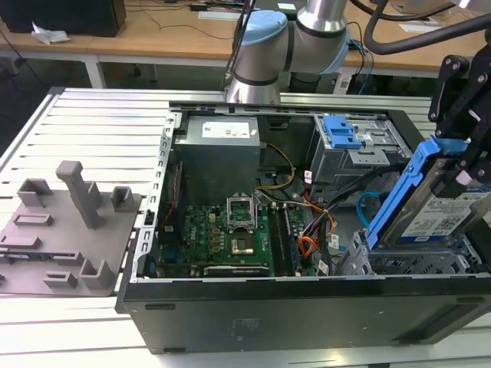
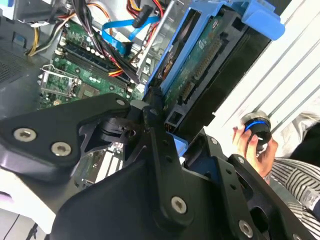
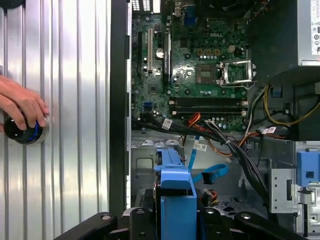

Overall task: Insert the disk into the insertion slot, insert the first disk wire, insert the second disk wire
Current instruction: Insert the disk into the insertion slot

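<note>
**A:** What had the end effector [image 1: 462, 165] got when you looked?

**B:** It was clamped on the disk [image 1: 441, 207], over the case [image 1: 307, 314] at the exterior view's right. The disk hung tilted, with its low end right at the slot [image 1: 360, 262]. It wasn't seated, and I couldn't tell whether it touched the rim.

**A:** So what worried you?

**B:** The tilt, mostly. If it went down at that angle, I reckoned a corner could catch on the slot's edge. That would jam it, or twist the disk in the grip.

**A:** And the wires?

**B:** The blue cable [image 3: 212, 174] looped near the slot's mouth, and the orange bundle [image 1: 307, 247] lay close beside it. Neither looked plugged into the disk. Either could have been pinched underneath, I thought.

**A:** Anything else close by?

**B:** The board [image 1: 222, 238] sat next to the slot, so a slip could have knocked parts there. A person's hand [image 3: 20, 106] rested on a dark knob [image 3: 24, 132] on the table [image 1: 100, 130], apart from the case. It seemed safe enough there.
</note>
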Tool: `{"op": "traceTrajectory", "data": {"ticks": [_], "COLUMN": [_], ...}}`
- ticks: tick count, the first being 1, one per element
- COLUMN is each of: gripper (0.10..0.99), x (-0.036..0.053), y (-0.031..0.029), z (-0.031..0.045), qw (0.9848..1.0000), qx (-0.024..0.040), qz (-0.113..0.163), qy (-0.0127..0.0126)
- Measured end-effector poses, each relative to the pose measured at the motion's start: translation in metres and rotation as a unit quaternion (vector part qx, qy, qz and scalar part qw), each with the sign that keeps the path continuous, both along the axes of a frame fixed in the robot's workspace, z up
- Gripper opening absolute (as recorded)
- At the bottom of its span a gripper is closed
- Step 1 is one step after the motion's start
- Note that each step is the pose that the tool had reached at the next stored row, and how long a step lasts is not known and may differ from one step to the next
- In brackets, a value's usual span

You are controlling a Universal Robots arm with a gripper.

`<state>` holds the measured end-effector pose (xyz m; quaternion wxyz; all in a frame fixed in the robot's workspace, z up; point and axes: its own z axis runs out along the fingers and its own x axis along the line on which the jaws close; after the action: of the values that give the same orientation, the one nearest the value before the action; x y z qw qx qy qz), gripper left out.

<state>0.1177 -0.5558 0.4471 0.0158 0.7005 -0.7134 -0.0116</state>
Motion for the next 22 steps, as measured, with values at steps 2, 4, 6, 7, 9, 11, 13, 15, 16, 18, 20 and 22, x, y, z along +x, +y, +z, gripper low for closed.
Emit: {"op": "traceTrajectory", "data": {"ticks": [2,4,6,7,9,11,13,15,16,18,20,22], "gripper": [0.365,0.365,0.365,0.365,0.365,0.365,0.365,0.365,0.365,0.365,0.365,0.365], "x": [-0.0008,-0.0008,-0.0008,-0.0009,-0.0009,-0.0009,-0.0009,-0.001,-0.001,-0.0009,-0.0009,-0.0009], "y": [0.0009,0.0013,0.0016,0.0019,0.0025,0.0047,0.0054,0.0059,0.0059,0.0059,0.0059,0.0059], "z": [-0.0003,-0.0013,-0.0029,-0.0051,-0.0064,-0.0075,-0.0075,-0.0113,-0.0143,-0.0181,-0.0229,-0.028], "qw": [1.0,1.0,1.0,1.0,1.0,1.0,1.0,1.0,1.0,1.0,1.0,1.0], "qx": [0.0,0.0001,0.0001,0.0,-0.0003,0.0001,0.0001,0.0,-0.0001,0.0,0.0,0.0], "qz": [0.0,0.0,0.0,0.0,0.0,0.0,0.0,0.0,0.0,0.0,0.0,0.0], "qy": [0.0,0.0,0.0,0.0002,0.0003,0.0003,0.0003,0.0007,0.0011,0.0015,0.0018,0.002]}}
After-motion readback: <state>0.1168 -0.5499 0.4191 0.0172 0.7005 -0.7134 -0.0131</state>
